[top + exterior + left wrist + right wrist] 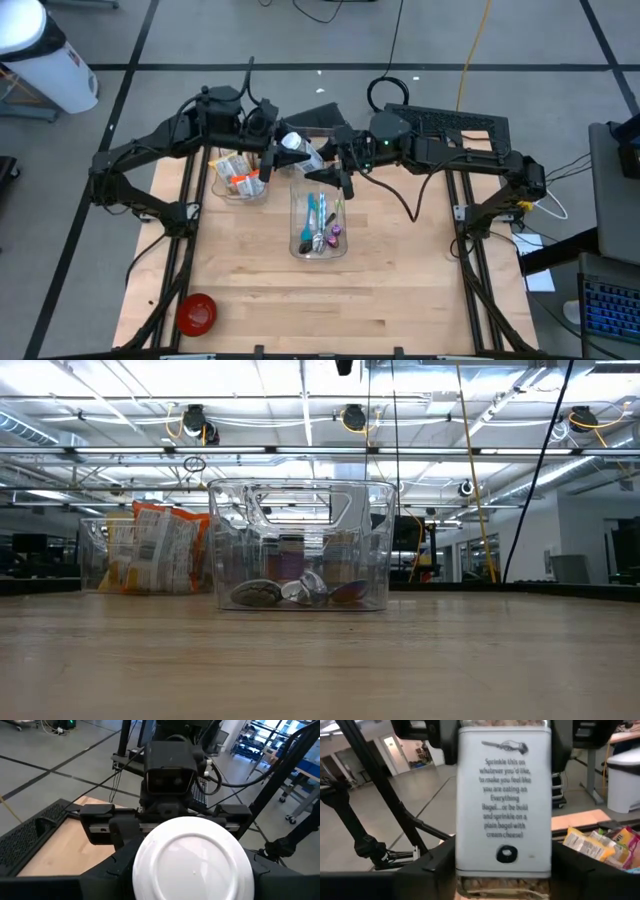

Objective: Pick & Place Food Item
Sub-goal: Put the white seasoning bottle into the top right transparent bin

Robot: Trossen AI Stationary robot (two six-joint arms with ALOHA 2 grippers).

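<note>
From above, both arms meet over the far middle of the table [400, 290]. A white-labelled seasoning jar [297, 148] hangs in the air between them, above the far end of the clear bin [318, 250]. The left gripper [277, 146] has it from one side, the right gripper [322, 160] is around it from the other. Pens and small items lie in the clear bin; a second clear tub [262, 190], left of it, holds snack packets [238, 172]. A red bowl [196, 313] sits at the near left corner.

Down at table level, neither gripper shows. The clear bin [300, 545] stands centre, the snack packets [160, 550] in their tub behind and to the left.

On the left wrist camera, the jar's white round end [194, 860] fills the foreground, clamped between the left gripper's [192, 880] dark fingers [107, 877]. The right arm's wrist faces it head on.

On the right wrist camera, the jar's label [504, 795] sits squarely between the right gripper's [502, 875] fingers [580, 870], which stand on both sides; whether they actually press on it can't be told. The snack packets [600, 842] show beyond.
</note>
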